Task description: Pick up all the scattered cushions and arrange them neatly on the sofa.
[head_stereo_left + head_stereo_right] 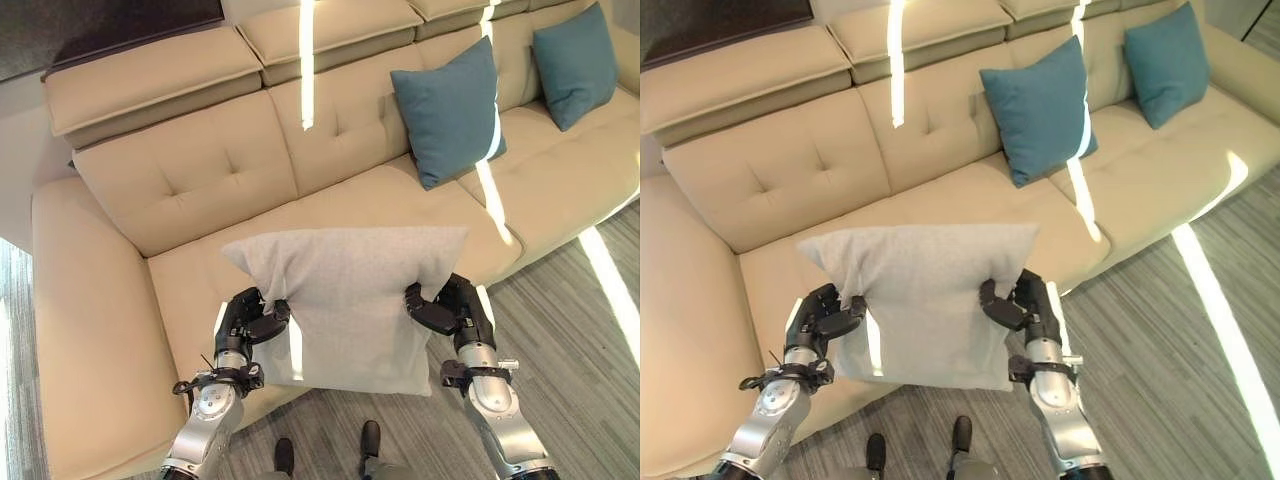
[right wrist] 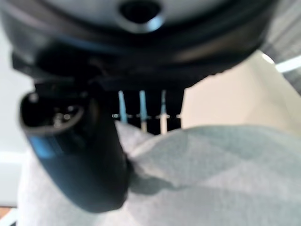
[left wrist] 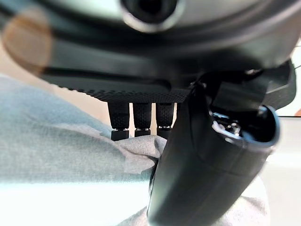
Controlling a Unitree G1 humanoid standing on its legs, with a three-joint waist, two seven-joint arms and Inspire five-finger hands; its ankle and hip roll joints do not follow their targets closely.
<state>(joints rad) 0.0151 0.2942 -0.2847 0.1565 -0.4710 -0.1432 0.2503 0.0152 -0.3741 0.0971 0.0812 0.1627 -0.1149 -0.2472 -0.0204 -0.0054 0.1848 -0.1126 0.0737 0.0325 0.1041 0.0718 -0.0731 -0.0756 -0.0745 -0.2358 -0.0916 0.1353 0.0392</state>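
A light grey cushion (image 1: 350,300) hangs in the air over the front edge of the beige sofa (image 1: 190,180). My left hand (image 1: 248,318) pinches its left side and my right hand (image 1: 440,305) pinches its right side. The left wrist view shows my thumb pressing grey cloth (image 3: 70,155) against the fingers (image 3: 141,117). In the right wrist view the thumb does the same on the cushion (image 2: 221,174). Two teal cushions lean upright against the sofa back, one in the middle (image 1: 448,112) and one at the far right (image 1: 575,62).
The sofa's armrest runs toward me on the left. Grey striped flooring (image 1: 580,370) lies to the right of my arms, crossed by bright strips of sunlight. The seat behind the grey cushion is bare.
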